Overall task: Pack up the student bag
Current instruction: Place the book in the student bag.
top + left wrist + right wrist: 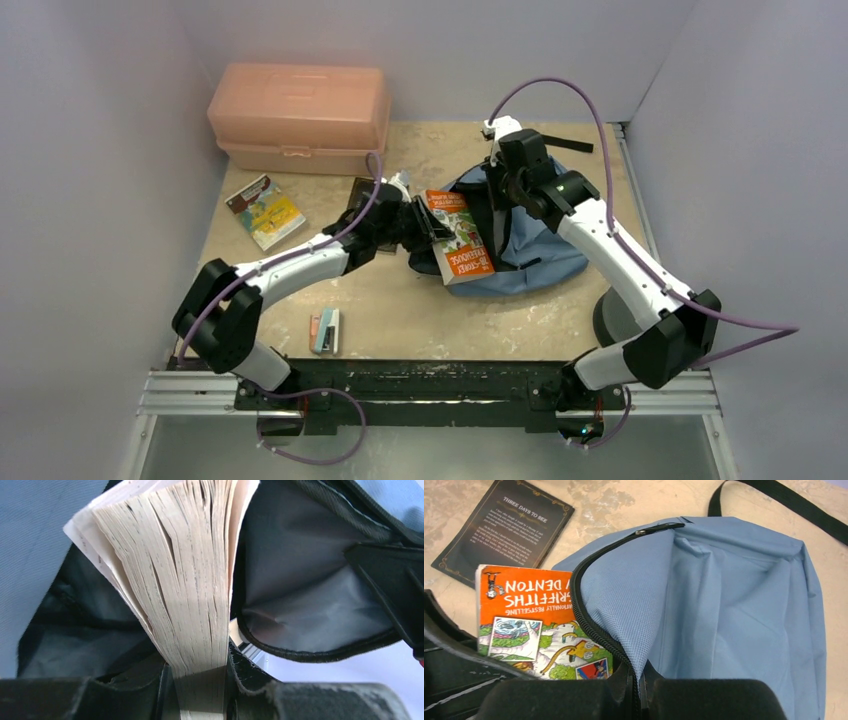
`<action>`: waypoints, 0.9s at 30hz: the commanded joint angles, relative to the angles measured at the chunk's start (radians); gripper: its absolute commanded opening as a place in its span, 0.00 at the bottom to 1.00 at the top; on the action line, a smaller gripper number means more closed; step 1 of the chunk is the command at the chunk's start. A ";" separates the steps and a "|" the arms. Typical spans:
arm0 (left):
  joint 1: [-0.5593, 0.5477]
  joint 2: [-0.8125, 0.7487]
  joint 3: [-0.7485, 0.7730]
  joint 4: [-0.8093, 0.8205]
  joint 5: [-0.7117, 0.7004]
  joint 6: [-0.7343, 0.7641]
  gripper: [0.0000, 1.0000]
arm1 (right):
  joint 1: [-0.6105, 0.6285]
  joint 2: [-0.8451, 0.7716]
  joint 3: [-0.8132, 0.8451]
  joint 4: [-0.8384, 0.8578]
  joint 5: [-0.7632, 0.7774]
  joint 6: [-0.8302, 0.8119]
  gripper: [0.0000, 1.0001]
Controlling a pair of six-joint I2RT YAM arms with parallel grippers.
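I read the soft dusty-blue fabric backpack as lying flat on the right half of the beige mottled desk, its zip opening facing left. The right pincer is clamped tight on the zippered rim of that opening, with blue cloth pinched between its fingers. The left pincer holds a thick orange paperback book by its page edge, jaws narrowed onto the block of pages. The book is tilted over the opening. From the left wrist view its far end appears to sit against the dark lining, though I cannot confirm how deep. A long black webbing strap trails from the top of the backpack. A flat black card with a gold border lies on the desk just beside the book. A rigid salmon-pink plastic box stands at the far left corner, with a small yellow picture book in front of it
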 commanded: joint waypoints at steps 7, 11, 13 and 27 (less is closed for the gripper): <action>-0.033 0.196 0.101 0.425 0.043 -0.154 0.00 | -0.084 -0.140 0.000 0.132 -0.113 0.078 0.00; -0.048 0.288 0.158 0.505 0.020 -0.186 0.00 | -0.096 -0.152 0.008 0.154 -0.197 0.092 0.00; -0.055 0.322 0.182 0.547 0.012 -0.209 0.00 | -0.099 -0.150 0.013 0.155 -0.225 0.095 0.00; -0.084 0.675 0.559 0.547 0.219 -0.248 0.00 | -0.110 -0.152 -0.047 0.195 -0.371 0.105 0.00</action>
